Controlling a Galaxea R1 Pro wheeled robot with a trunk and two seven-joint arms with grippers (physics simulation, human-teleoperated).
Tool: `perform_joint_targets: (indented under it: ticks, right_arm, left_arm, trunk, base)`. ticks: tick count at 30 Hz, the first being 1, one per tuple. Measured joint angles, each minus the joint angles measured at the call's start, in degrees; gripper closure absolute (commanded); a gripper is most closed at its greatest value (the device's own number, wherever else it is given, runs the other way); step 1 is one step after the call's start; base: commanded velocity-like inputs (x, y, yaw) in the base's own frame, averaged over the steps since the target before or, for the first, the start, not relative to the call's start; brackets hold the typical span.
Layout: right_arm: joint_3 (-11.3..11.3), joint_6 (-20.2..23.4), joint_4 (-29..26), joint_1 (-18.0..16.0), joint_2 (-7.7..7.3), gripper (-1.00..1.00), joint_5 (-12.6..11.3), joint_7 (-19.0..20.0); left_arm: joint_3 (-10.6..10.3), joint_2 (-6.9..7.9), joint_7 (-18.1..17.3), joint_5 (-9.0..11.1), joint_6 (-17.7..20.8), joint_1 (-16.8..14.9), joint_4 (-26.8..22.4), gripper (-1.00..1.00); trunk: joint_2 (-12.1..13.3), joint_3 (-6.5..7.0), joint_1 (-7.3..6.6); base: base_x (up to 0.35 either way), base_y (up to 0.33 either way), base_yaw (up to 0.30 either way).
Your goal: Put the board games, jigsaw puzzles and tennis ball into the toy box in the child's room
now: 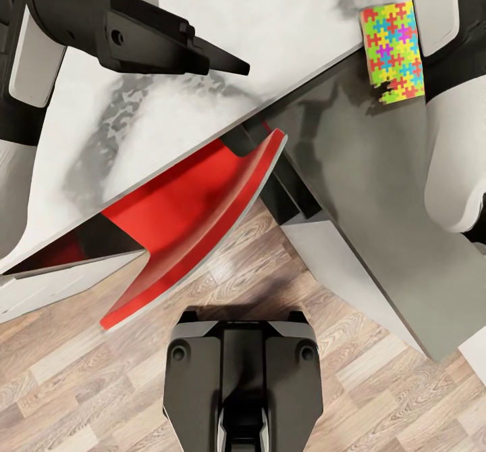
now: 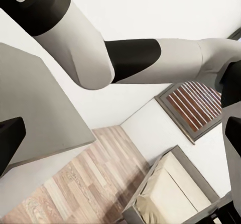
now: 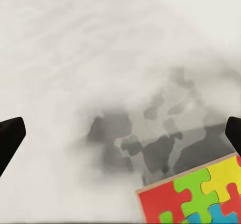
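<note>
A jigsaw puzzle (image 1: 393,50), a flat slab of yellow, red, blue, green and pink pieces, lies at the edge of the pale table (image 1: 202,6). Its near end reaches over the lower dark grey top (image 1: 364,168). In the right wrist view my right gripper (image 3: 120,138) hangs open above the tabletop, and a corner of the puzzle (image 3: 201,196) sits just outside the span of its fingers. My left gripper (image 1: 226,65) hovers over the middle of the table, away from the puzzle. It is open and empty, with its fingertips (image 2: 10,143) spread wide.
A red chair (image 1: 196,222) is tucked under the table's front edge, close to my base (image 1: 243,378). Wood-plank floor (image 1: 337,344) runs below. The left wrist view looks past my right arm (image 2: 130,58) to a cream bed (image 2: 175,194) and a slatted panel (image 2: 193,108) on the white wall.
</note>
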Motion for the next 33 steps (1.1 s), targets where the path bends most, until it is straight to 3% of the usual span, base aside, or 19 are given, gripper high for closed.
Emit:
perform_joint_targets:
  ticks: [9, 16, 21, 27, 28, 33]
  right_arm:
    - [0.0, 1.2, 0.0, 1.2, -0.03, -1.00, -0.2, 0.1]
    - [-0.4, 7.1, 0.0, 1.5, 0.02, -1.00, -1.8, 0.3]
    - [-3.7, 12.5, -1.5, 1.5, -0.01, -1.00, -4.0, 0.3]
    - [-5.3, 15.5, -2.6, 1.5, -0.14, -1.00, -4.7, 0.4]
    - [-5.4, 15.4, -2.6, 1.5, -0.47, -1.00, -5.7, 0.5]
    - [-4.9, 15.4, -7.5, 1.5, -3.90, -1.00, -5.5, 0.6]
  left_arm:
    - [0.0, 0.21, 0.0, 0.0, 0.0, 0.0, 0.0, -1.00]
    - [0.0, 0.93, 0.0, 0.0, 0.0, 0.1, 0.0, -1.00]
    - [0.0, 2.30, 0.0, 0.0, 0.0, 0.1, 0.0, -1.00]
    - [0.0, 2.86, 0.0, 0.0, 0.0, 0.1, 0.0, -1.00]
    - [-0.1, 2.93, 0.0, 0.0, 0.0, 0.1, 0.0, -1.00]
    - [-0.2, 3.83, 0.0, 0.1, 0.0, 0.1, 0.0, -1.00]
  trunk:
    - [0.0, 0.01, 0.00]
    - [0.0, 0.01, -0.01]
    - [0.0, 0.02, -0.02]
    - [0.0, 0.02, -0.02]
    - [0.0, 0.02, -0.02]
    - [0.0, 0.01, 0.00]
  base:
    - [0.000, 0.000, 0.000]
    - [0.000, 0.000, 0.000]
    - [0.000, 0.000, 0.000]
    - [0.000, 0.000, 0.000]
    - [0.000, 0.000, 0.000]
    - [0.000, 0.000, 0.000]
